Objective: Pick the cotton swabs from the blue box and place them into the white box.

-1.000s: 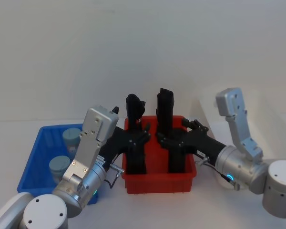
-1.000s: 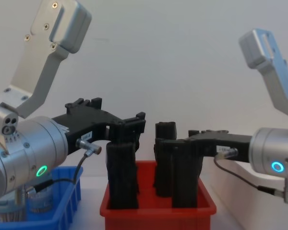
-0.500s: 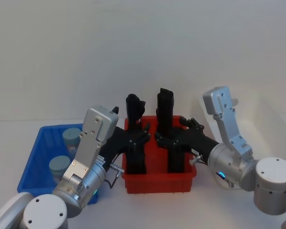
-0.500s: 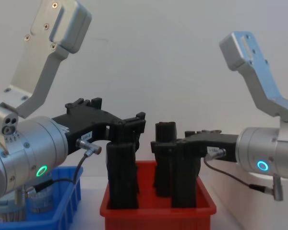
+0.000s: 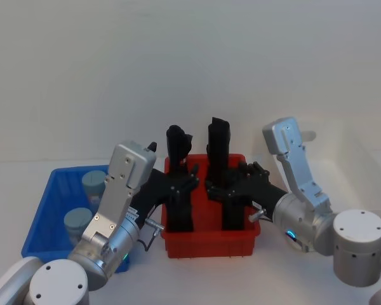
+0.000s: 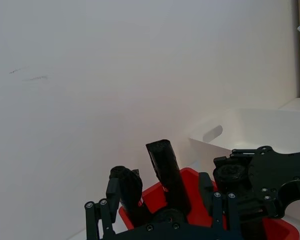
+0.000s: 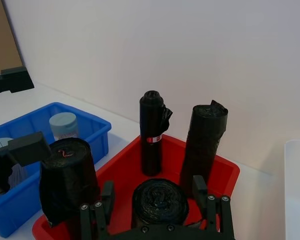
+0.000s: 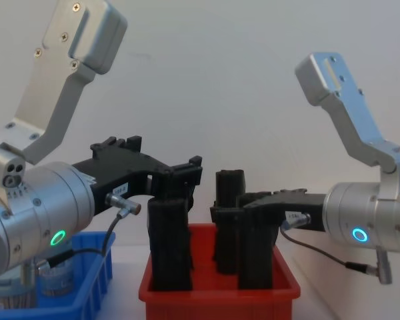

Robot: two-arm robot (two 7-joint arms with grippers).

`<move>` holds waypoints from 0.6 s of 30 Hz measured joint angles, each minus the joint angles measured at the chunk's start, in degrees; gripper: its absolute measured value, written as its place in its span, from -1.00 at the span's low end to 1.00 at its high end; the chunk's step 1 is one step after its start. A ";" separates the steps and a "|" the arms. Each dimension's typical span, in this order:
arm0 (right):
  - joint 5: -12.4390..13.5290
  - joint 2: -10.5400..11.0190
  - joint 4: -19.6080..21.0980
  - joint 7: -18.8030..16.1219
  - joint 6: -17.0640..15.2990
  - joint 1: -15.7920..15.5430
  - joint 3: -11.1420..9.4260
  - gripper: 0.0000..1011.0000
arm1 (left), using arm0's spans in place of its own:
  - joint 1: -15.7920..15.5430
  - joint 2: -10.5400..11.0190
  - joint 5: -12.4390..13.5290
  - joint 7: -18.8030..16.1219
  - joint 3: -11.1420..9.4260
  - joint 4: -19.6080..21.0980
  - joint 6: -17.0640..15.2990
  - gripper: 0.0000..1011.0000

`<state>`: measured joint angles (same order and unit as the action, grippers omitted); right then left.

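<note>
The left gripper (image 5: pixel 185 181) sits centre-frame in the head view, over the left half of the red bin (image 5: pixel 209 244). Its fingers are spread wide w/ nothing held, tips by the top of the front-left black roll (image 5: pixel 180 216). The right gripper (image 5: pixel 219 187) faces it from the right, also open and empty. In the right wrist view its fingers (image 7: pixel 97 217) straddle the front-right roll's top w/ a gap each side, not clamped.

Key relation: the cotton swabs (image 5: pixel 93 182) lie lower left of the left gripper in the head view. They stand in the blue box (image 5: pixel 44 206), just beside the red bin's left wall. There are two jars, both upright, so long axis vertical, caps up. One is toward the back of the box; the other is nearer the front, partly behind the left forearm. The left arm is clearly nearer; the right would have to cross the red bin. The white box (image 6: pixel 270 131) is on the opp. side, right of the red bin, near the right arm, so prob. a carry across or a hand-over.

Materials:
- **Jars:** clear hard plastic, smooth grey-blue caps, round; prob. light but slippery.
- **Blue box:** glossy moulded plastic, low walls, thick rim.
- **White box:** taller, rounded corners, oval handle slot.
- **Rolls:** crinkled black film, tall, easy to knock when an arm swings.
</note>
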<state>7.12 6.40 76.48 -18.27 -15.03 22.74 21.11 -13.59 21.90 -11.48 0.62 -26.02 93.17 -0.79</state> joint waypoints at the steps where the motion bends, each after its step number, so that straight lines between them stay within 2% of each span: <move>1: -0.02 -0.01 0.03 0.07 -0.09 -0.01 0.01 0.97 | 0.00 0.00 0.00 0.00 0.00 0.00 0.00 0.98; 8: -0.23 -0.06 0.17 0.56 -0.71 -0.05 0.15 0.65 | 0.00 0.00 0.00 0.00 0.00 0.00 0.00 0.98; 17: -0.37 -0.10 0.27 0.91 -1.15 -0.09 0.22 0.12 | 0.00 0.00 0.00 0.00 0.00 0.00 0.00 0.98; 18: -0.38 -0.11 0.28 0.94 -1.20 -0.10 0.23 0.01 | 0.00 0.00 0.00 0.00 0.00 0.00 0.00 0.98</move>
<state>6.74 6.29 76.77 -17.33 -16.23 22.63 21.34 -13.59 21.90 -11.48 0.63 -26.02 93.18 -0.79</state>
